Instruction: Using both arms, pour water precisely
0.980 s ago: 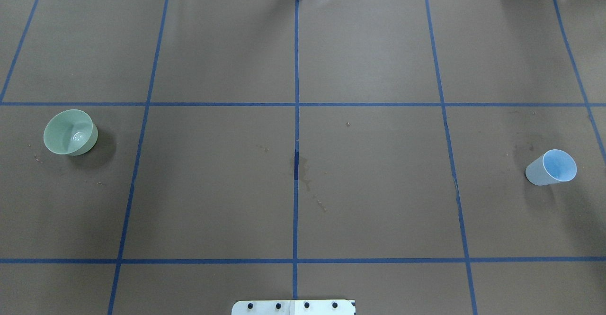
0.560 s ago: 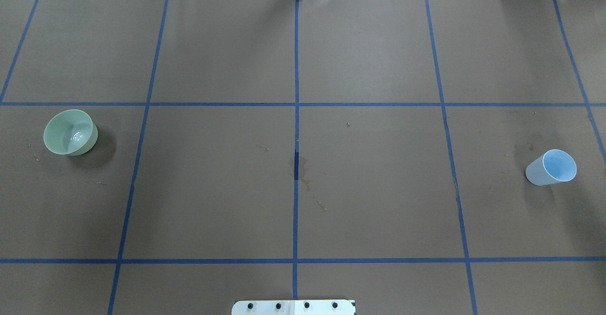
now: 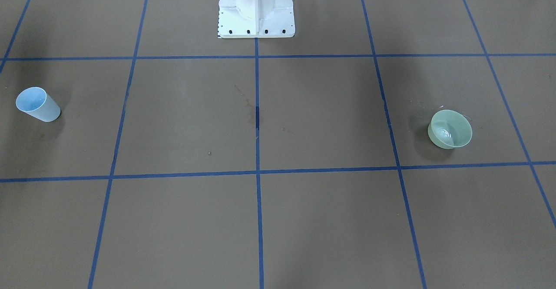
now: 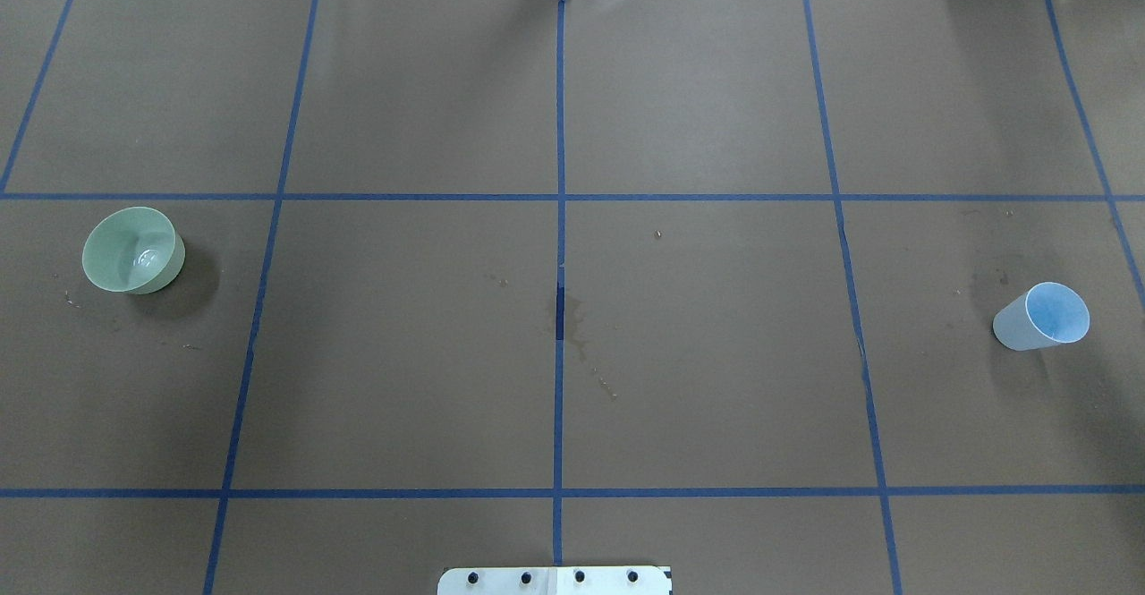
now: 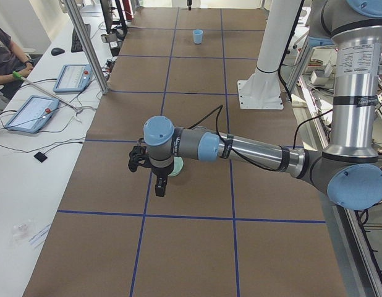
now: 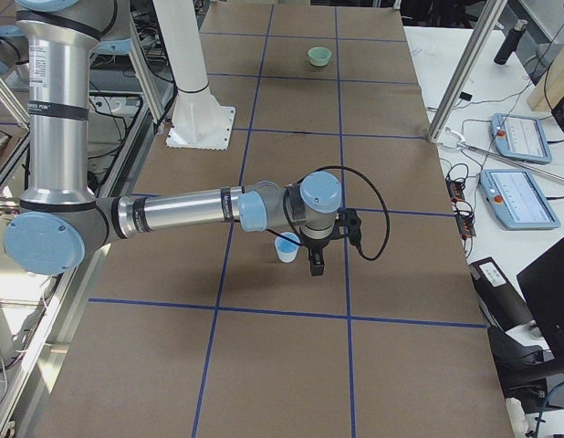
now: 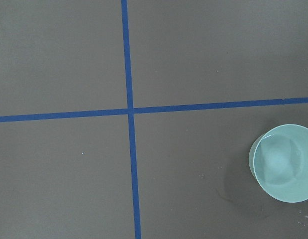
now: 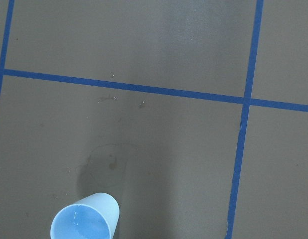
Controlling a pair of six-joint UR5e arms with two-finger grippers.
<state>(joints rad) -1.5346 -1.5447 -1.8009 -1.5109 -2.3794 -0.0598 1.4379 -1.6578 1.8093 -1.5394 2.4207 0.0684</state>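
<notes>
Currently: bowl (image 4: 103, 255) at 9 o'clock on worktop (image 4: 555, 112), water (image 4: 148, 260) glinting inside; cup (image 4: 1042, 316) at 3 o'clock. Near bowl, left fingers (image 5: 160, 187); near cup, right fingers (image 6: 316, 262); spread of both cannot be told. Pour judged pending: 2 grasps remain.

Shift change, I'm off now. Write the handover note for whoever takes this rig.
Grippers: the left gripper hangs beside the green bowl, not gripping it. The right gripper hangs beside the blue cup, not gripping it. Whether either's jaws are open cannot be told.
Things: the bowl is upright on the table at the robot's left and the cup is upright at its right, far apart. Glints of water show in the bowl.
Done: nothing grasped, no pour under way.
Left: grasp both vessels, bring them together, pour.
</notes>
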